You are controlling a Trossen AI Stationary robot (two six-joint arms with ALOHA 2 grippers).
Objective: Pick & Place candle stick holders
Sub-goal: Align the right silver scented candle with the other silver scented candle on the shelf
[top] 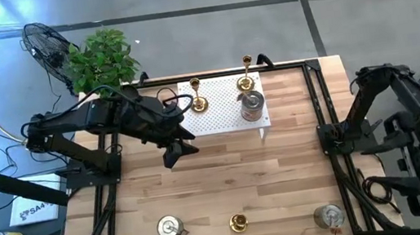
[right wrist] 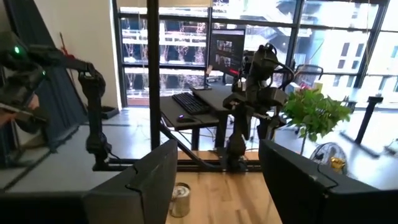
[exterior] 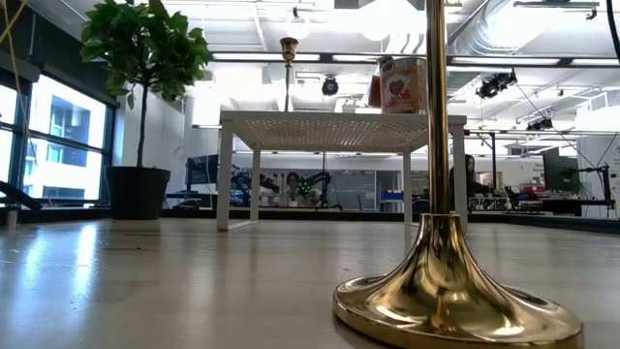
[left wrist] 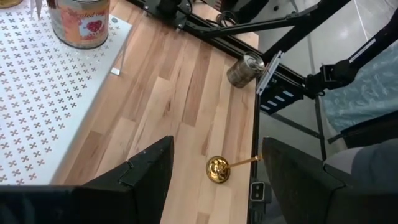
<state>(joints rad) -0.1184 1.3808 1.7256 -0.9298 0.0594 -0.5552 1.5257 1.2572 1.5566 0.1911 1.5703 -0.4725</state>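
Two gold candle stick holders (top: 197, 94) (top: 247, 73) and a silver-grey cylinder (top: 252, 105) stand on a white perforated platform (top: 219, 120) at the far middle. A silver cylinder (top: 169, 227), a gold stick (top: 239, 224) and another silver cylinder (top: 330, 216) stand along the table's near edge. My left gripper (top: 178, 151) hangs open above the table's middle, tipped down; its wrist view shows the gold stick (left wrist: 217, 168) far below between the fingers. My right gripper (right wrist: 214, 180) is open beside the table's right edge, pointing level.
A potted plant (top: 103, 58) and a fan (top: 48, 45) stand beyond the far left corner. Black frame rails (top: 321, 118) run along the table's sides. In the low view the near gold stick (exterior: 455, 291) fills the foreground.
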